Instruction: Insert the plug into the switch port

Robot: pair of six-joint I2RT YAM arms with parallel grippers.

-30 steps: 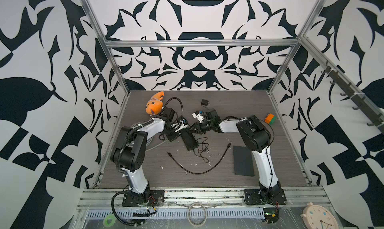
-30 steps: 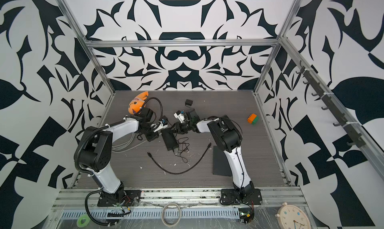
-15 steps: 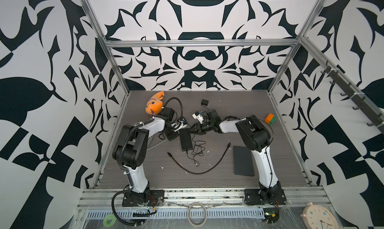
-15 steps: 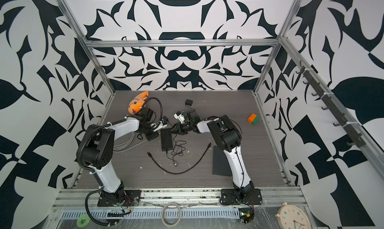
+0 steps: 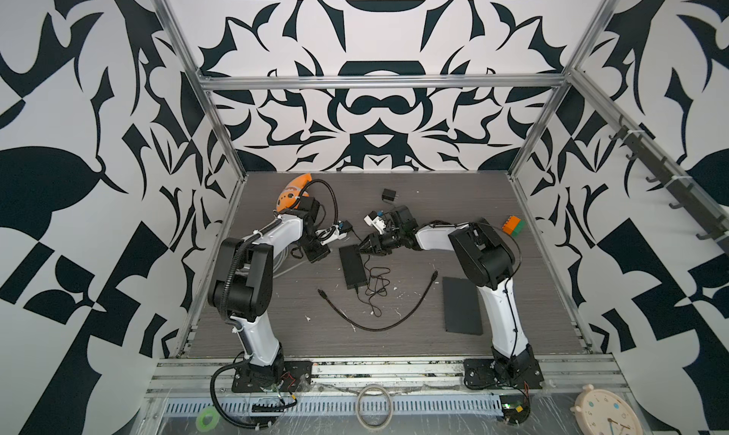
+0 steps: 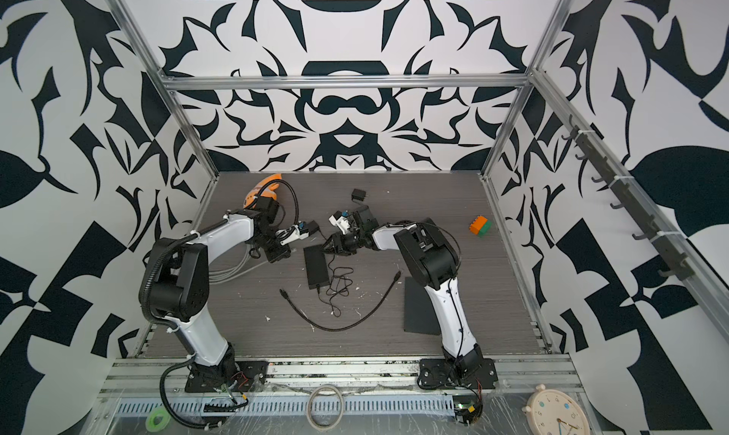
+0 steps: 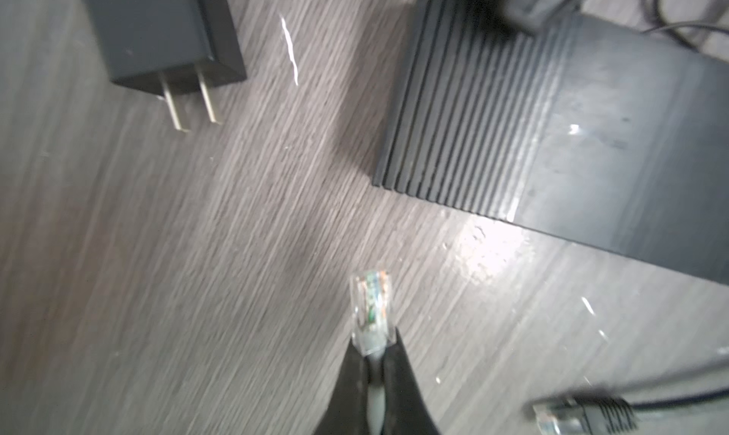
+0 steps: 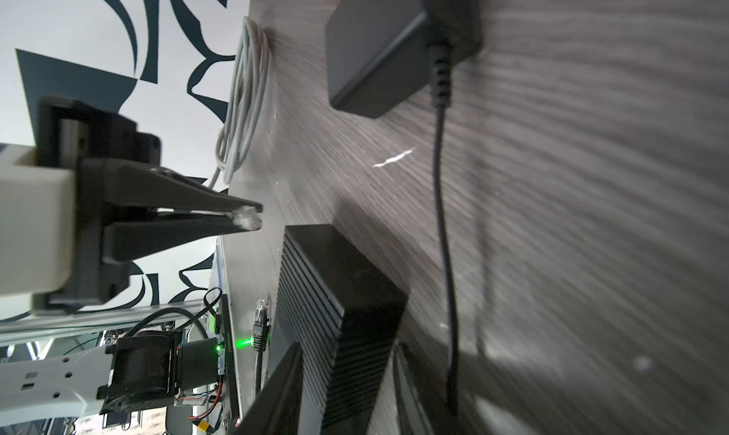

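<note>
Your right hand [image 5: 365, 249], jaws half-spread at the far end of the switch [image 5: 352, 265], has swung it from a slant to lie nearly straight down the surface [image 5: 434, 192]. Your left hand [image 7: 374, 360] pinches the clear plug [image 7: 372, 310] by its tail. The plug sits near the switch's corner, apart, and no port shows on the side facing it.

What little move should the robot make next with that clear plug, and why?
Probably ease the left tool, holding the plug, toward the switch while turning the plug to face whichever side has the ports. The plug hangs clear of the switch, no port shows in the left wrist view, and the right tool is part open at the switch's end.
</note>
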